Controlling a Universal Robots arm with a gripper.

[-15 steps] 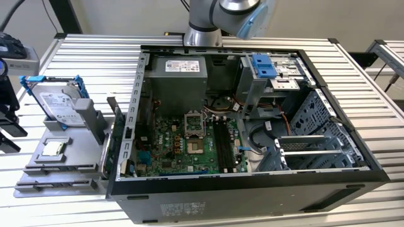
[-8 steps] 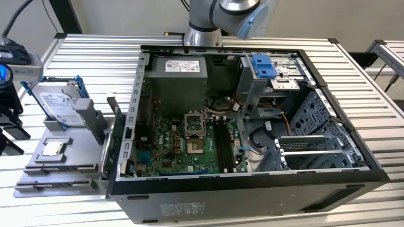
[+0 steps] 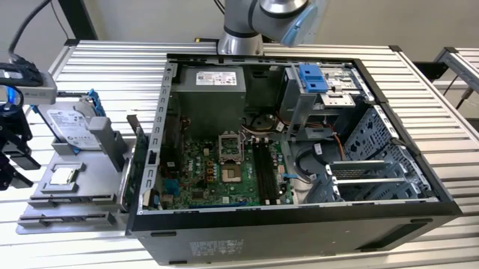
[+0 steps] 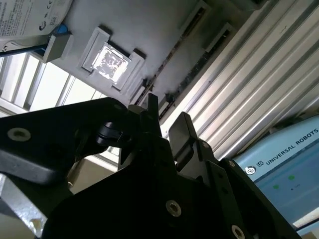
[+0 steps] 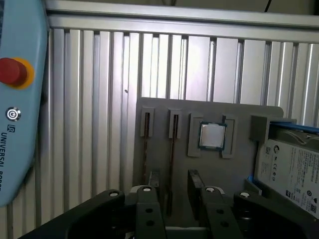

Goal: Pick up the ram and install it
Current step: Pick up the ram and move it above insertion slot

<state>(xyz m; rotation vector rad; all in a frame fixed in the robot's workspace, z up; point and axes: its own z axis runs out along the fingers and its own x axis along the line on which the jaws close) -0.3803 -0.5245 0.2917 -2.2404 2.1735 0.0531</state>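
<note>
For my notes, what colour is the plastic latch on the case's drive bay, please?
Blue; the latch shows best in the exterior view.

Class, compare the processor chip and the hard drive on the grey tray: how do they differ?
The processor chip is small and square; the hard drive is larger and oblong. The chip has a bare metal top; the drive carries a white label and a blue bracket. The chip lies flat; the drive is propped up. Both sit on the grey tray.

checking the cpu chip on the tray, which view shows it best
First wrist view: the chip sits square-on in its tray. The exterior view shows the chip far off, slanted; in the second wrist view glare whitens the chip.
</note>
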